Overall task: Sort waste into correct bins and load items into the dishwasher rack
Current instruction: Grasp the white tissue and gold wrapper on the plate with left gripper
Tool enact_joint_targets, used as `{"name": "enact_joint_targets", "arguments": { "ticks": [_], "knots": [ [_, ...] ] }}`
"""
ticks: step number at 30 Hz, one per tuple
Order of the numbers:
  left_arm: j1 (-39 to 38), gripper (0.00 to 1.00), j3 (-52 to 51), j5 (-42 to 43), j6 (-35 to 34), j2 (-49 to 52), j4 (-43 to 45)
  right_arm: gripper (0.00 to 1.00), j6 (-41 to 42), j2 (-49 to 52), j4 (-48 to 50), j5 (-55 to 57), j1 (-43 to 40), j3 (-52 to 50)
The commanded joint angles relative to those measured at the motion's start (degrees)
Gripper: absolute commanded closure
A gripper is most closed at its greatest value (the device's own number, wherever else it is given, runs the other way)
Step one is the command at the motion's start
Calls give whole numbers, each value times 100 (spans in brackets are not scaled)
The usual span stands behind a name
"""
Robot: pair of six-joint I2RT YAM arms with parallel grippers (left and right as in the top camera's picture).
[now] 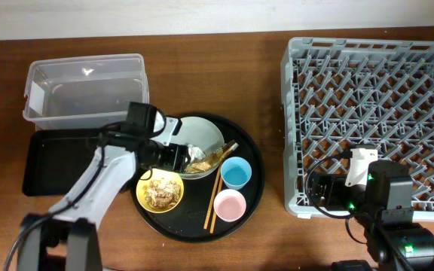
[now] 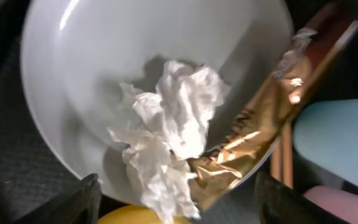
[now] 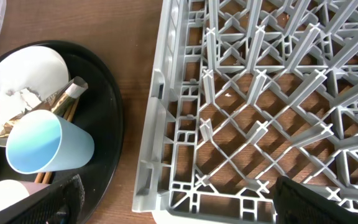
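The left pincer (image 2: 176, 199) hangs spread over the plate (image 2: 104, 56), crumpled tissue (image 2: 173, 124) just ahead between its fingers (image 2: 73, 202); it should drop straight and pinch tissue alone, missing the wrapper (image 2: 253, 143) rightward.

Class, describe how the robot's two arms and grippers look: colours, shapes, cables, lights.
The left arm has pale grey links, black joints and a thin black cable. The right arm is blocky black with green lights and a looping black cable. The left gripper and right gripper have black fingers.
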Motion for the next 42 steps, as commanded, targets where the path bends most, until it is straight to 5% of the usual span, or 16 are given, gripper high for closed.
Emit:
{"name": "enact_joint_targets", "arguments": {
  "ticks": [1,6,7,9,17,24,25,28,33,42],
  "knots": [
    [-13,38,70,7,9,400,201,2,2,-11,0,-74,-11,122],
    [-11,70,70,4,9,433,229,2,2,-11,-2,-72,-11,122],
    [-11,86,72,0,9,433,229,2,2,-11,0,-72,-11,122],
    [-11,99,96,-197,7,431,221,2,2,-11,0,-72,-11,122],
    [125,99,1733,-1624,9,-205,-208,2,0,-11,0,-70,-11,122],
    [1019,99,1915,-2297,9,-72,1519,2,0,-11,0,-70,-11,122],
    [1095,95,1915,-2295,7,35,1639,2,0,-11,0,-70,-11,120],
    [1147,61,1915,-2295,9,391,1845,2,0,-11,-22,-72,-11,120],
    [815,44,1921,-2273,11,146,1410,2,-2,-11,-66,-70,-11,120],
    [697,43,1910,-2413,28,173,1266,2,-2,-11,-105,-70,-11,120]
  ]
}}
